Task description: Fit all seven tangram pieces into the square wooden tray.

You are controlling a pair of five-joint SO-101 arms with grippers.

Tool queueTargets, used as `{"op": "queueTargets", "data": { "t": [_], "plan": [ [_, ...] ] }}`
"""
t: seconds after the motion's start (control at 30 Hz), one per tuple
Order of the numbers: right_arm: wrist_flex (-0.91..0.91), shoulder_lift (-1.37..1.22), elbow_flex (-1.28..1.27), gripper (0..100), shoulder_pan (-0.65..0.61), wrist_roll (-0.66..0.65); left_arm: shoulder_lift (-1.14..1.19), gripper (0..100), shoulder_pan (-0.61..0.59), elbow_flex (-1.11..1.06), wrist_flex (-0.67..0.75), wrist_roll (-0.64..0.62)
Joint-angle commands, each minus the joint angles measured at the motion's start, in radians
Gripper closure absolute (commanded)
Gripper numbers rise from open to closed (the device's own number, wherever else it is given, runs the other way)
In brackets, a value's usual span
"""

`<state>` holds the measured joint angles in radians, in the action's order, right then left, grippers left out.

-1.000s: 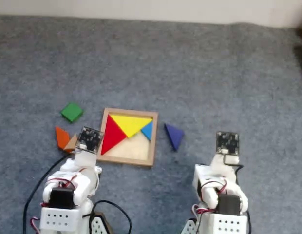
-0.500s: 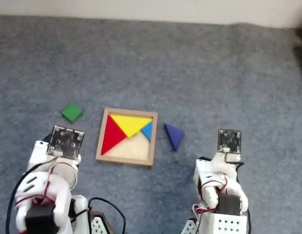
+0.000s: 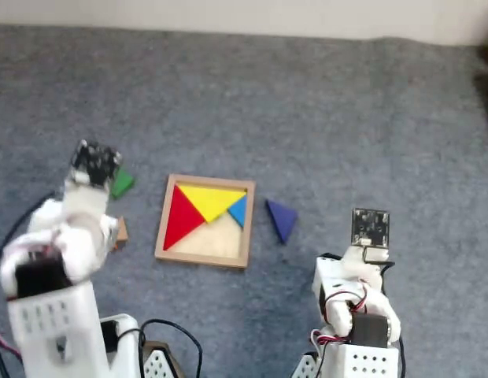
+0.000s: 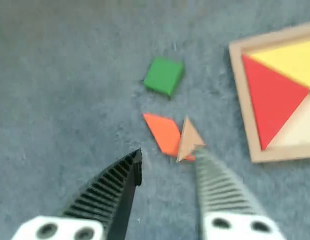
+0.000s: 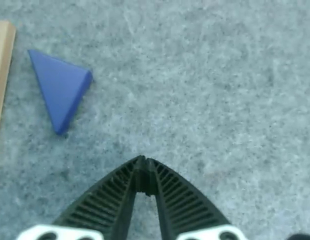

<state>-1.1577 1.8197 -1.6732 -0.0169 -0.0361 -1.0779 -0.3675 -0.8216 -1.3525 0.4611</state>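
We find the tray [image 3: 201, 257] near the middle of the table [image 3: 346, 118], ahead of the gap between the two arms. Inside it, a large triangle [image 3: 179, 218] fills the left side. A second large triangle [image 3: 208, 198] lies along the far wall, touching the first, and a small triangle [image 3: 238, 211] sits against the right wall.

Just right of the tray, apart from it, lies a loose triangle [image 3: 282, 219], ahead of the right gripper [image 5: 144, 162].

Left of the tray we count three pieces. A square piece [image 3: 123, 183] lies farthest back. Nearer the arms is a parallelogram [image 4: 164, 132], with a little triangle [image 4: 189, 140] touching its tray-side edge. The left gripper [image 4: 167, 155] hangs high above these two.
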Motion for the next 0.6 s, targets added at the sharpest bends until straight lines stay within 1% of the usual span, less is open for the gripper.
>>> {"op": "queueTargets", "data": {
  "t": [0.0,0.3,0.57],
  "plan": [
    [0.021,0.018,-0.15,98.9,0.013,-0.006,0.275,72,-0.059,0.159,0.038,0.061],
    [0.021,0.018,-0.15,98.9,0.013,-0.006,0.788,72,-0.051,0.421,0.112,0.256],
    [0.021,0.018,-0.15,98.9,0.013,-0.006,1.179,72,-0.05,0.74,0.12,0.275]
  ]
}}
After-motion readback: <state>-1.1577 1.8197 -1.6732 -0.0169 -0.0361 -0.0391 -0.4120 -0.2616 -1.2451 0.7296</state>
